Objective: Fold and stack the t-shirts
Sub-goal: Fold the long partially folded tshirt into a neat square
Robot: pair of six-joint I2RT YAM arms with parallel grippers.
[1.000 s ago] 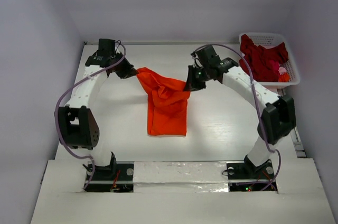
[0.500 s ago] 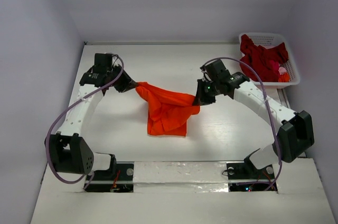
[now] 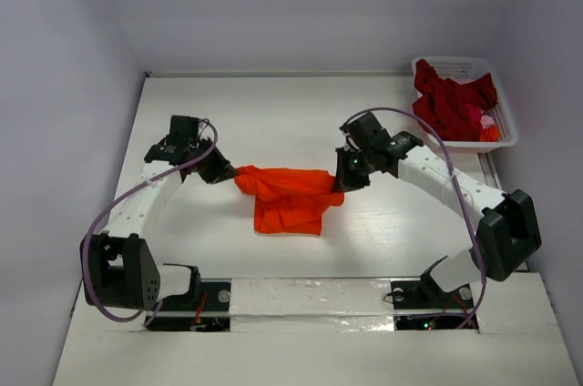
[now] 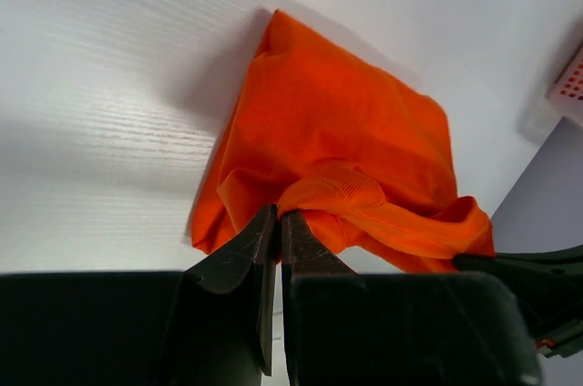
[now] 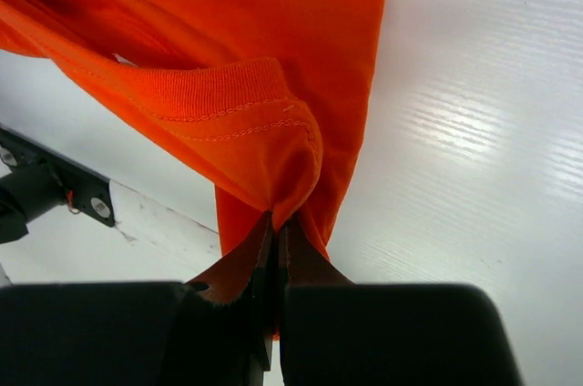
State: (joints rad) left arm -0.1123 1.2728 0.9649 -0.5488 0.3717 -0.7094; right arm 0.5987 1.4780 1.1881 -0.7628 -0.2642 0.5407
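Table (image 3: 273,113) carries one orange shirt (image 3: 290,204), which lies well left of the basket (image 3: 451,63) and nearer the arm bases than the basket is. Red shirts (image 3: 451,99) sit heaped inside the basket.

Left gripper (image 3: 228,172) is pinched tight on the orange shirt's corner farthest from the basket. Right gripper (image 3: 339,181) is pinched tight on the corner toward the basket, at a ribbed, stitched edge.

Over the last second both grippers have dropped and drawn toward the bases. The held edge was raised with the cloth hanging long; it now sits lower, but still well above the table.

The first fold appears almost laid. Cloth bunches at both held corners, so smoothing may be needed before stacking.
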